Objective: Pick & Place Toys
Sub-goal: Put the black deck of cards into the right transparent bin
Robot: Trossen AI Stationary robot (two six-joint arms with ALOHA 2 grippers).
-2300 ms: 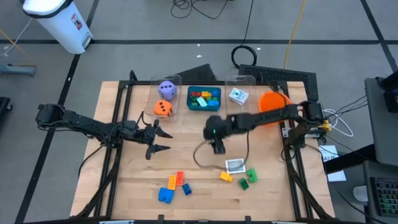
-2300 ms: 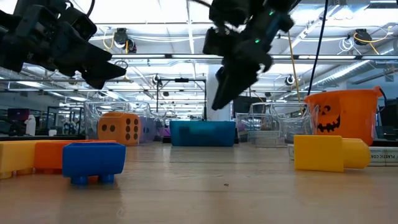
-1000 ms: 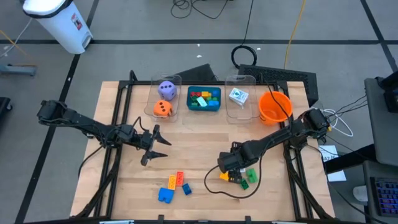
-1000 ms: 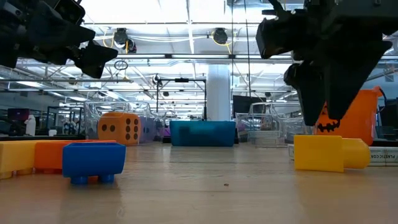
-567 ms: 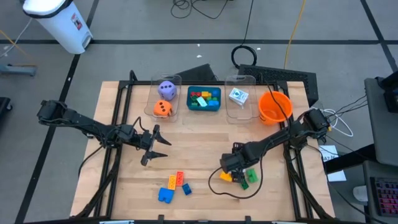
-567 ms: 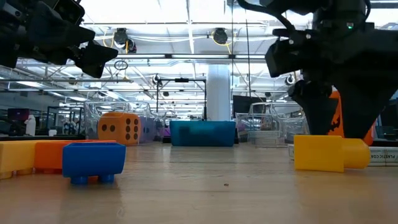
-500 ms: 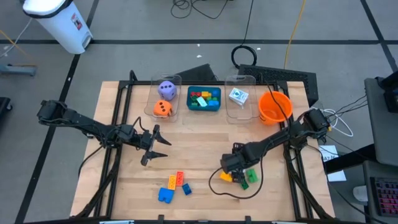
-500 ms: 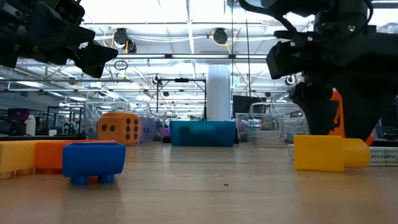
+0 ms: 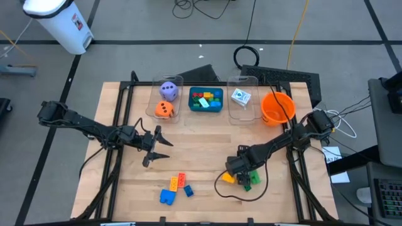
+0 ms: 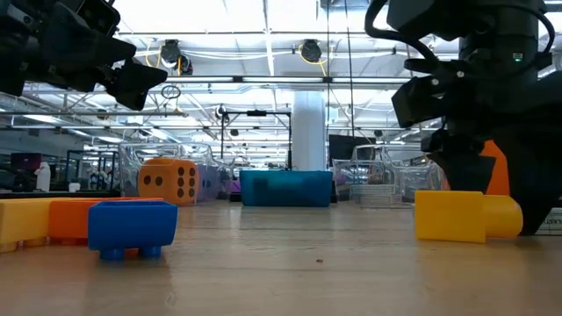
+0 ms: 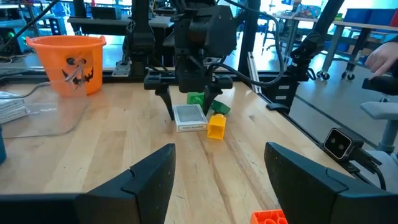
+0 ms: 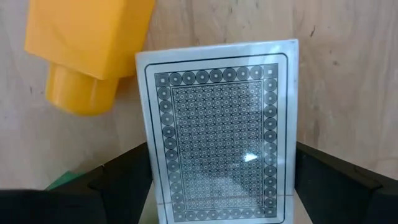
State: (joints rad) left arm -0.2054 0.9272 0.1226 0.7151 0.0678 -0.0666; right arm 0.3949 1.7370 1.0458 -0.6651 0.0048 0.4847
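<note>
right gripper [image 11: 189,107]: low over the card deck [image 12: 221,130], fingers spread either side of it, nothing pinched yet.
card deck: flat on the table [image 9: 207,141], near-right area; yellow brick [image 12: 87,50] just beside one corner, green bricks [image 11: 198,99] close by.
left gripper [image 9: 157,146]: parked above left-centre of the table, fingers spread, empty.
risk 1: deck is thin and flat, so fingertips could scrape the wood and skid over it instead of getting under.
risk 2: the finger nearest the yellow brick may catch it on closing, giving a shoved brick or a double pick.
risk 3: a skewed pinch could let the deck twist out on lift.
other toys: orange, blue and yellow bricks [image 9: 174,189] near-centre, close together.
</note>
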